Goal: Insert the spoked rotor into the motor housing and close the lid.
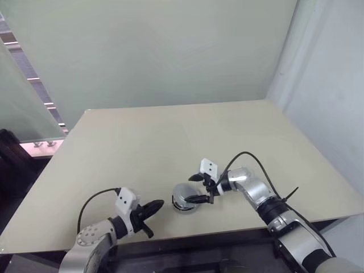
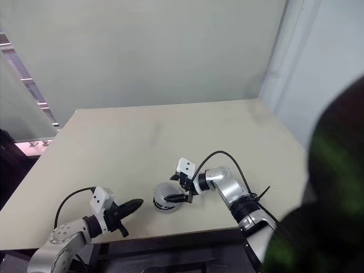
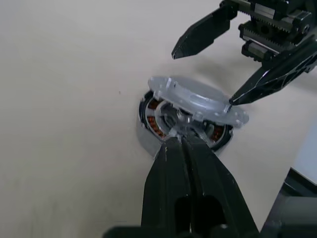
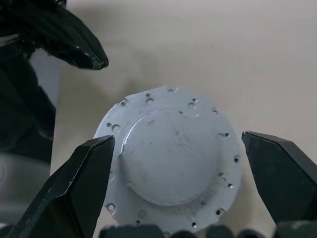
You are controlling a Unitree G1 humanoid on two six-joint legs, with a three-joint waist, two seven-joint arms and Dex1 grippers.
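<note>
The motor housing (image 3: 148,134) is a round puck with copper-red windings, standing near the table's front edge (image 1: 183,206). Inside it I see a pale spoked piece with a hub (image 3: 179,118), which looks like the spoked rotor. The lid (image 3: 198,99), a pale grey disc with a rough, hole-dotted edge (image 4: 173,158), lies tilted on top and leaves the housing's near side uncovered. My right gripper (image 1: 197,189) is open astride the lid, and one fingertip (image 3: 233,99) touches its edge. My left gripper (image 3: 173,140) is shut, with its tips a little short of the housing, to its left.
The beige table (image 1: 170,136) has bare room behind and to both sides of the housing. Its front edge (image 1: 227,232) runs just below the grippers. A glass partition (image 1: 23,96) stands at the left. A dark blurred mass (image 2: 330,193) covers the right side of the right eye view.
</note>
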